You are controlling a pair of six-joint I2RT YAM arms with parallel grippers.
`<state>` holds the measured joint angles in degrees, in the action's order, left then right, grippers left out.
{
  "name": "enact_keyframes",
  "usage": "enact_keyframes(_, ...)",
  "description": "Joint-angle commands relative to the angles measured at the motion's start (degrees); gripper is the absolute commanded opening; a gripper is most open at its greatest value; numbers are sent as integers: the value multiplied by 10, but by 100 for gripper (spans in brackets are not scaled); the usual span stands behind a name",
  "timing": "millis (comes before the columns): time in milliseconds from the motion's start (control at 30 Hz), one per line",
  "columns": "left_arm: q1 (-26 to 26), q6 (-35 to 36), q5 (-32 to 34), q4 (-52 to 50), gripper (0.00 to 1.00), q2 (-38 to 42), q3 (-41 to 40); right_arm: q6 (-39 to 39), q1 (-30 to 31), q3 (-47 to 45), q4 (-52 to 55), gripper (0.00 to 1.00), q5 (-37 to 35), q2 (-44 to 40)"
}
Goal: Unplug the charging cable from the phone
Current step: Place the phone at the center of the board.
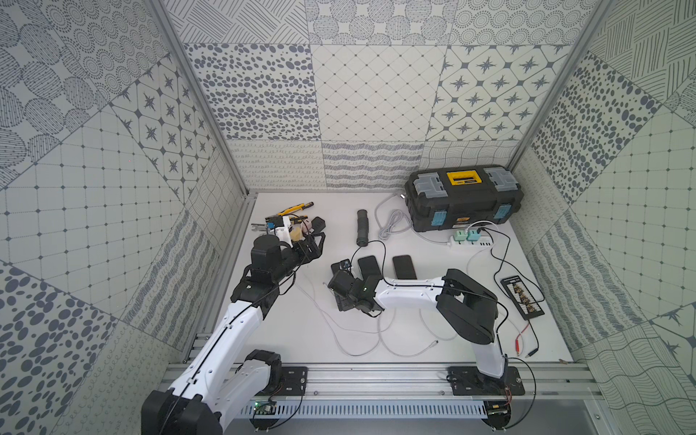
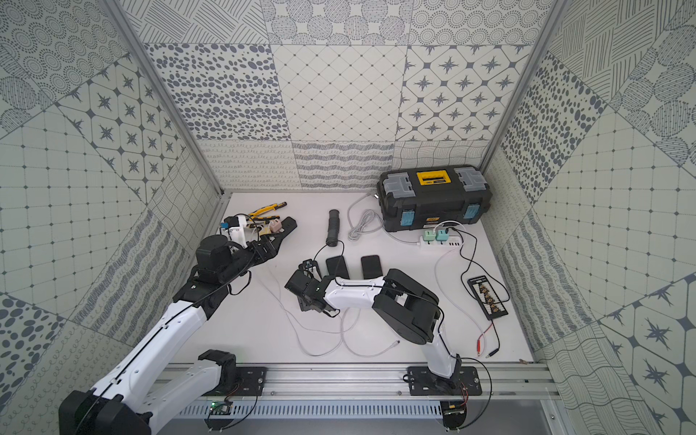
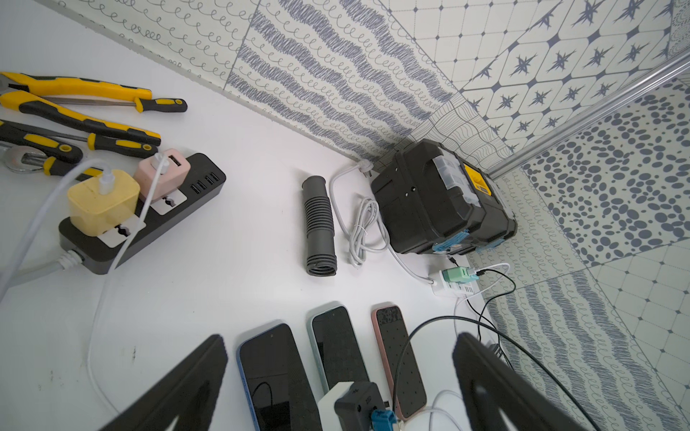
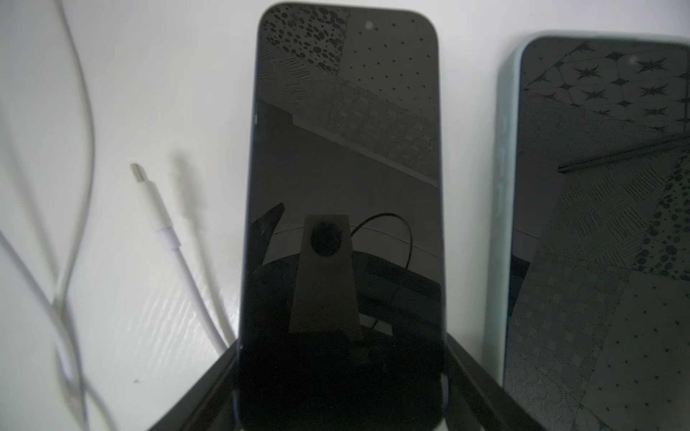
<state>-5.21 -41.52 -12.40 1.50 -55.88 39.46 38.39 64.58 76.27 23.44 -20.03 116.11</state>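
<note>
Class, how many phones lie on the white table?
3, side by side: dark-blue phone at the right gripper, pale-green-cased phone in the middle, pink-cased phone nearest the white power strip.

Nothing can be read. The toolbox (image 1: pixel 464 205), well beyond the right pincer (image 4: pixel 341 388), has a yellow lid label (image 1: pixel 461 177) with dark print and a small yellow front badge (image 2: pixel 433 219), both too small to read. The white header on the black board (image 1: pixel 521 297), off to the pincer's right, is illegible too. The phone (image 4: pixel 343 149) between its jaws shows a blank dark screen.
</note>
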Motion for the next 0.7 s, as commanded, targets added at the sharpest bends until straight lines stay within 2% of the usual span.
enact_keyframes(0, 3, 26, 16, -11, 99, 7, -5, 5, 2, 17, -4, 37, 2, 9)
enact_keyframes(400, 3, 27, 22, -14, 99, 9, -9, -3, -7, 27, 3, 71, 2, 6)
enact_keyframes(667, 4, 43, 30, -18, 99, 13, -11, -29, -37, 24, 3, 89, 39, -42)
